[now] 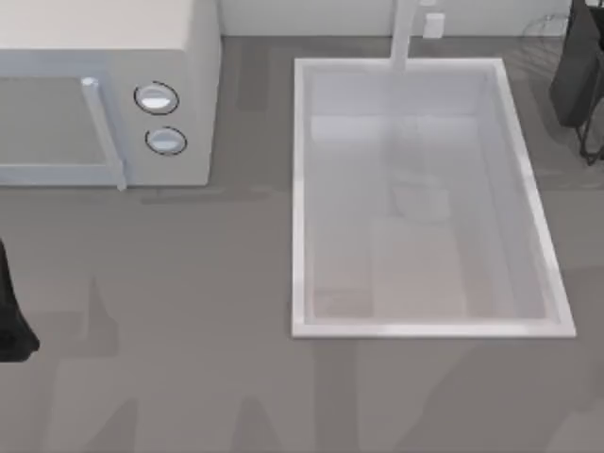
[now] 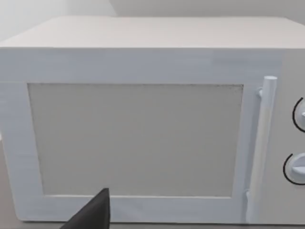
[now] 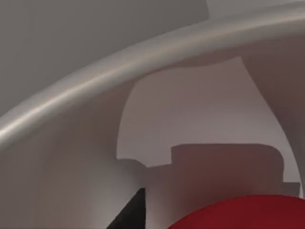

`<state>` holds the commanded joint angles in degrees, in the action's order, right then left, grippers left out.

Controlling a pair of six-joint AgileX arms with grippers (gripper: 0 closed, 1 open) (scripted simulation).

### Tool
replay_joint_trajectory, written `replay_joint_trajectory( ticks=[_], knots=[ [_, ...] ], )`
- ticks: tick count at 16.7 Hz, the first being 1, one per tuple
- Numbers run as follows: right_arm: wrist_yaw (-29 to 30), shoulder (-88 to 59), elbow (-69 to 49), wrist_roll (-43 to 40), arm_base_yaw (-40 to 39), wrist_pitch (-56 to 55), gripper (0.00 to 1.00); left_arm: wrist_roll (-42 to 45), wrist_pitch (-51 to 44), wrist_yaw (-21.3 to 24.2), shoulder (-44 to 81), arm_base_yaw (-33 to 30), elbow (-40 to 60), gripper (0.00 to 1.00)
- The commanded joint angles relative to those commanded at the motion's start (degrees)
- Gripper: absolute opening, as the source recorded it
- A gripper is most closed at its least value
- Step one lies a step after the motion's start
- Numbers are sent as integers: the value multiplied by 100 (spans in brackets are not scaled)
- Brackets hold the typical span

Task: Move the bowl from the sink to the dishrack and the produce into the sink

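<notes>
Sink (image 1: 300, 189), a large white rectangular basin, holds nothing. Red rounded produce (image 3: 243, 212) sits just below the right arm's jaws; their opening I cannot tell. Mistimed release could drop it beside the sink.

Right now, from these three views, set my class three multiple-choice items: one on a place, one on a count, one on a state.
1. In the top view, the microwave stands: A left of the sink; B right of it; C inside it.
2. Knobs on the microwave: A one; B two; C four.
3. The microwave door is: A wide open; B removed; C shut.
Answers: 1 A, it sits beyond the sink's left rim. 2 B, two round knobs sit beside the handle. 3 C, the door lies flush with the front.
</notes>
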<state>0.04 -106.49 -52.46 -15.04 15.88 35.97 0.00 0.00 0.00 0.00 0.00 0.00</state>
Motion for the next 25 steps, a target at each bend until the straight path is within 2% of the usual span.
replay_joint_trajectory(
  ticks=[8,16,17,21,25],
  knots=[
    [0,0,0,0,0,0,2,0,0,0,0,0,0,100],
    [0,0,0,0,0,0,0,0,0,0,0,0,0,100],
    [-99,479,-249,108,-32,311,0,0,0,0,0,0,0,100],
    [-120,637,-618,74,-37,719,0,0,0,0,0,0,0,100],
    [-111,891,-1185,91,-5,1950,0,0,0,0,0,0,0,100]
  ],
)
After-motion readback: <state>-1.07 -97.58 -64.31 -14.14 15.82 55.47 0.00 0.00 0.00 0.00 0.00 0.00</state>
